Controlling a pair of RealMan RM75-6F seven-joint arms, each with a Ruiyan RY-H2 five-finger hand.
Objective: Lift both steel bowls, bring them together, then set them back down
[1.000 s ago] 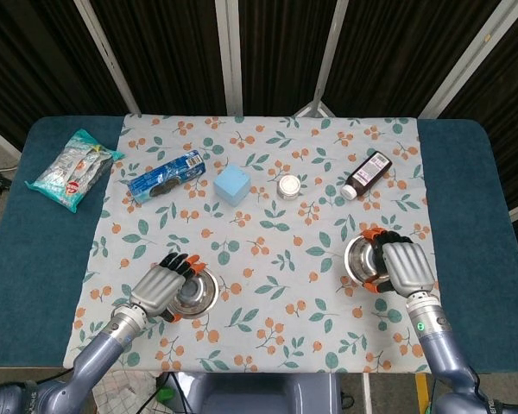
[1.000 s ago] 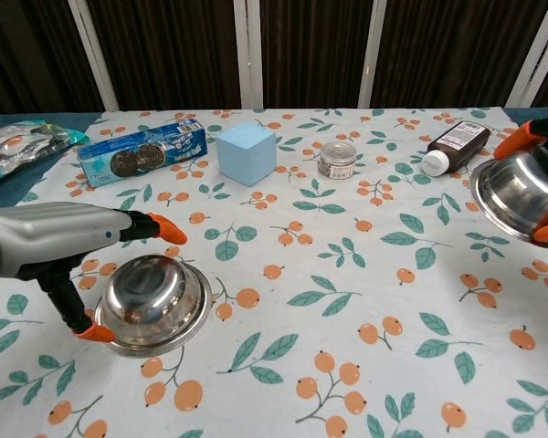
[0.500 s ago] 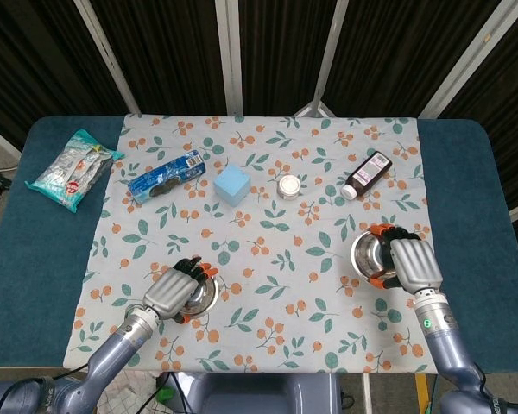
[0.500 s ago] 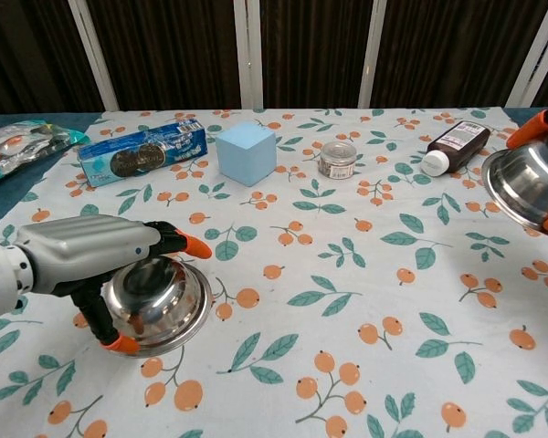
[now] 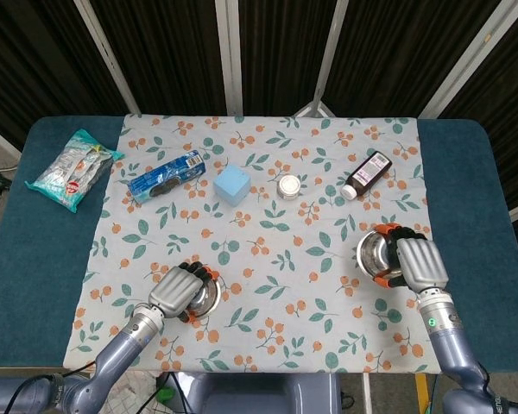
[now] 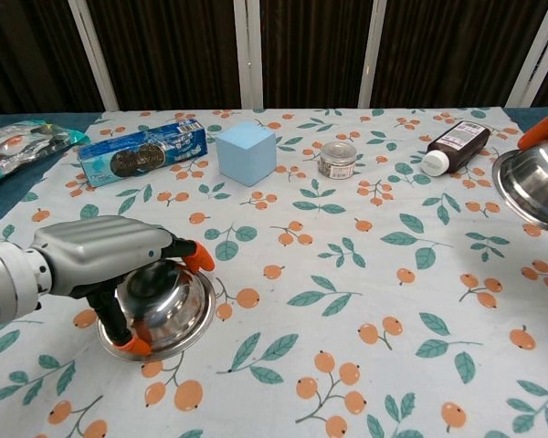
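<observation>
Two steel bowls on a floral cloth. The left bowl (image 5: 205,294) (image 6: 169,308) sits near the front left, upside down and flat on the cloth, and my left hand (image 5: 178,291) (image 6: 99,256) grips its rim from the outer side, fingers curled over the top. The right bowl (image 5: 373,254) (image 6: 532,186) is tilted and held above the cloth at the right by my right hand (image 5: 420,263) (image 6: 544,130), which is mostly cut off by the frame's edge in the chest view.
Along the back of the floral cloth (image 5: 268,250) lie a blue cookie pack (image 5: 166,176) (image 6: 142,151), a light blue cube (image 5: 233,184) (image 6: 247,151), a small jar (image 5: 288,186) (image 6: 337,159) and a dark bottle (image 5: 367,174) (image 6: 455,144). A snack bag (image 5: 73,169) lies far left.
My left hand has closed further around its bowl, shifting slightly right. My right hand has carried its bowl a little further right and farther from me.
</observation>
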